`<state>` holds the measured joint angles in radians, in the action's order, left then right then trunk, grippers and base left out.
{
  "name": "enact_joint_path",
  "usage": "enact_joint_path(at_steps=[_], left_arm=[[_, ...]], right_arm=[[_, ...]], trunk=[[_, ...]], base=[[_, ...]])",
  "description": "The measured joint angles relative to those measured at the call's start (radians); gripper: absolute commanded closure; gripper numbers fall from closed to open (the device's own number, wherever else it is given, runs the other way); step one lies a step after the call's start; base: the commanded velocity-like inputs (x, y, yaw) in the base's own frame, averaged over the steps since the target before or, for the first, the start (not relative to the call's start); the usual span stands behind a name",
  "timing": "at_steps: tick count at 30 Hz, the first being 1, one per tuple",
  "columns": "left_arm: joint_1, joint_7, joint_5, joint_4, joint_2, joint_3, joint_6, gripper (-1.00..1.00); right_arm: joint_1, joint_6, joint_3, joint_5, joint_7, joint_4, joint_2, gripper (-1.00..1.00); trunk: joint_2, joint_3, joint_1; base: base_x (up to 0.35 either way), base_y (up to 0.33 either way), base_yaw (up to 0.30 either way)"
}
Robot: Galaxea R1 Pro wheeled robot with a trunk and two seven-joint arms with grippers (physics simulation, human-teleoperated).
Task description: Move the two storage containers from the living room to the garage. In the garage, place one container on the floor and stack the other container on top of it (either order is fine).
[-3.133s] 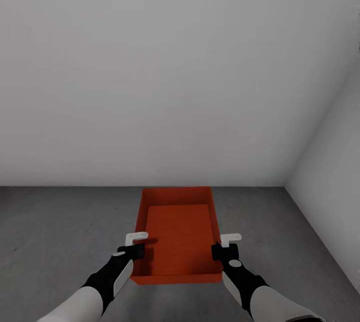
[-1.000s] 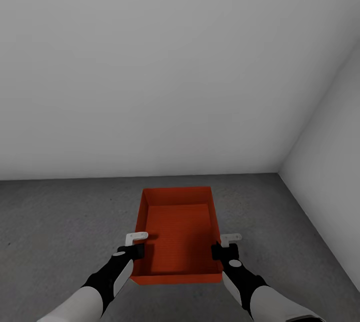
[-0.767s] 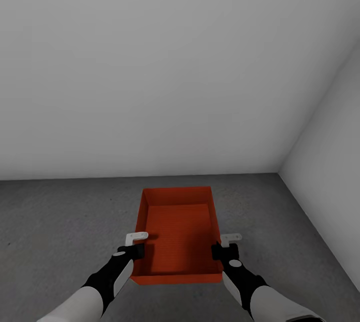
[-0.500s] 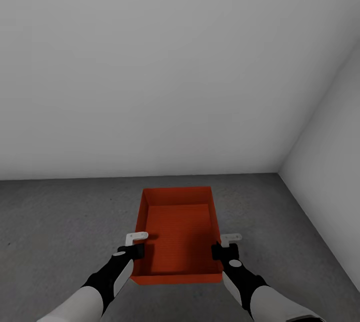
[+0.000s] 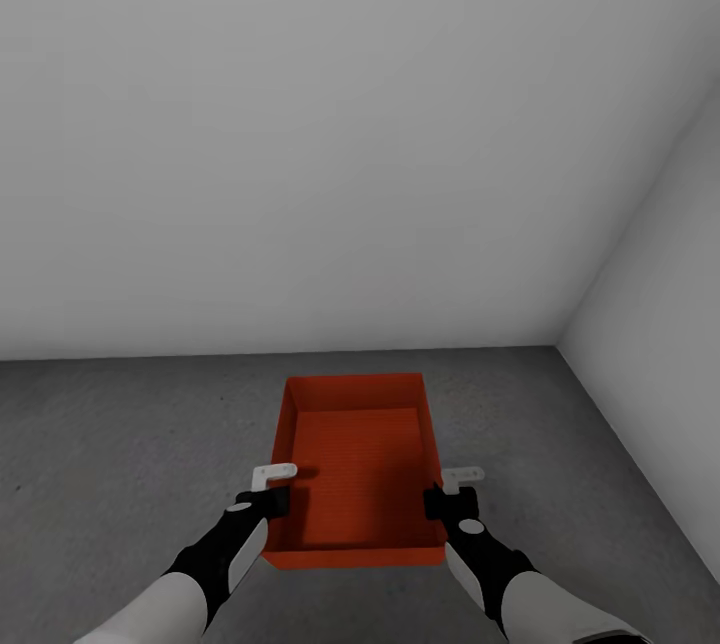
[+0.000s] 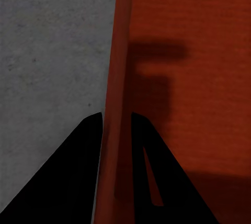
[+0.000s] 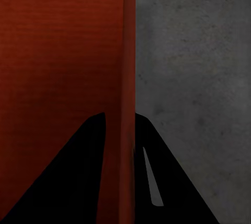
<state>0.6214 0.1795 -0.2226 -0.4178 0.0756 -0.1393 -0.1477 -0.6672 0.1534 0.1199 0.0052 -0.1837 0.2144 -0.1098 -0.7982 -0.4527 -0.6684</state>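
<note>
One orange-red storage container (image 5: 355, 464) shows low in the head view, topless and empty, over the dark concrete floor (image 5: 120, 444) of the garage. My left gripper (image 5: 268, 501) is shut on its left wall and my right gripper (image 5: 448, 501) is shut on its right wall. In the left wrist view the left gripper (image 6: 116, 117) has its black fingers astride the container's wall (image 6: 117, 51), with the floor (image 6: 47, 51) beside it. The right gripper (image 7: 120, 117) clamps the opposite wall (image 7: 128, 51) the same way. Whether the base touches the floor I cannot tell. The second container is out of view.
A pale grey wall (image 5: 300, 124) stands a short way beyond the container. A second grey wall (image 5: 660, 324) meets it in a corner at the right. Bare concrete spreads to the left and in front of the container.
Since 3.1 s ago the line where wall meets floor has risen in the picture, so the camera moved; container and grippers kept their places. Over the last second nothing differs.
</note>
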Motion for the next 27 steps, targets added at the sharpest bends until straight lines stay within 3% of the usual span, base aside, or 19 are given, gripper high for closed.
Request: enact_joint_path(at_steps=[7,27], left_arm=[[0.001,0.000,0.011,-0.009,0.001,0.004,-0.012,1.00],[0.000,0.000,0.012,-0.010,0.001,0.005,-0.012,1.00]], right_arm=[[0.000,-0.001,0.002,-0.010,0.000,0.000,0.001,1.00],[0.000,-0.001,0.003,-0.011,0.001,0.000,0.001,1.00]], trunk=[[0.000,0.000,0.000],[-0.140,-0.063,-0.077]], base=[[0.000,0.000,0.000],[0.000,0.000,0.000]])
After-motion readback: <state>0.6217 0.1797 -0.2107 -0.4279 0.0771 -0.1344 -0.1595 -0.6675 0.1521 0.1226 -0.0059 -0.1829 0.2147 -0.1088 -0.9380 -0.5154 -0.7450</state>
